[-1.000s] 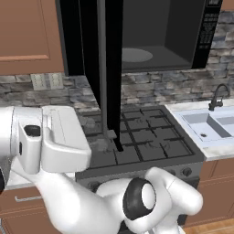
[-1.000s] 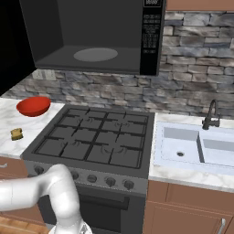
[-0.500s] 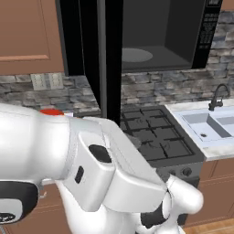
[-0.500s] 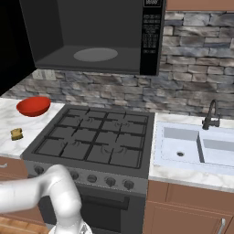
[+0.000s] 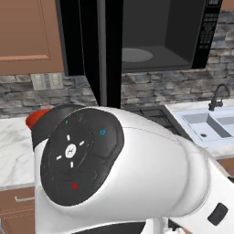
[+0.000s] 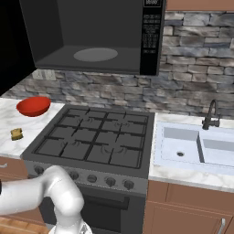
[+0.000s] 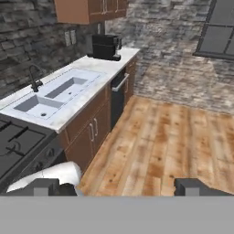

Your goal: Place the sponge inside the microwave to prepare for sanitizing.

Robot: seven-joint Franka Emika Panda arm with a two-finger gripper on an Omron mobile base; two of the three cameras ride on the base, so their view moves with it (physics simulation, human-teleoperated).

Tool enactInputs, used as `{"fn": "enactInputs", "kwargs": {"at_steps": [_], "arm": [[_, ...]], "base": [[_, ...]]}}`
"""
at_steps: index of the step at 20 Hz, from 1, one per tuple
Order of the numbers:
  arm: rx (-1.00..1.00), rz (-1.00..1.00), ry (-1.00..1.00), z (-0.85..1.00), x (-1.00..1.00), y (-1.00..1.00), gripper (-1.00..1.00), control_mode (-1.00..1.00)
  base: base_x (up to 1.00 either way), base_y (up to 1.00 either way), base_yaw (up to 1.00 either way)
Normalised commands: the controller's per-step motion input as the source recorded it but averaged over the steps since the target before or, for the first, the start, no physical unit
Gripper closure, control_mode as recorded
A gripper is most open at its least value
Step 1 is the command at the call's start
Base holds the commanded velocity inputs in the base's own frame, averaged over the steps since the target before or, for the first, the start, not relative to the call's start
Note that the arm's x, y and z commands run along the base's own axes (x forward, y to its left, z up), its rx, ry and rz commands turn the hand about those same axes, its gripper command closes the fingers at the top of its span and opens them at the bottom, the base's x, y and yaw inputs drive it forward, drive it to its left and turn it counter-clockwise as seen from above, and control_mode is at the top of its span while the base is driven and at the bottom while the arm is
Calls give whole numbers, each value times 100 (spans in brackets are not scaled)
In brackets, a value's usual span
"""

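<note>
We have yet to reach: our claw (image 7: 116, 186), tips wide apart and empty, faces the floor; next swing to the sponge (image 6: 16, 134) on the bench (image 6: 9, 121), microwave (image 6: 91, 36) open.

The microwave (image 6: 96, 39) hangs over the stove (image 6: 96, 139), its door (image 5: 98, 50) swung out to the left. Left of the stove, on the counter (image 6: 9, 121), the bowl (image 6: 33, 106) sits behind the sponge (image 6: 16, 134). The sink (image 6: 196, 146) lies right of the stove.
</note>
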Motion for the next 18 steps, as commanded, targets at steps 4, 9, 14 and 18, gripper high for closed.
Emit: {"fn": "enactInputs", "kwargs": {"at_steps": [4, 9, 14, 18], "arm": [[41, 29, 5, 0, -28, -70, -100, -100], [40, 33, 3, 12, -14, -66, -100, -100], [46, 33, 12, 10, -14, -54, -100, -100], [51, 35, 20, 0, -8, -43, -100, -100]], "base": [[0, 0, 0], [0, 0, 0], [0, 0, 0], [0, 0, 0]]}}
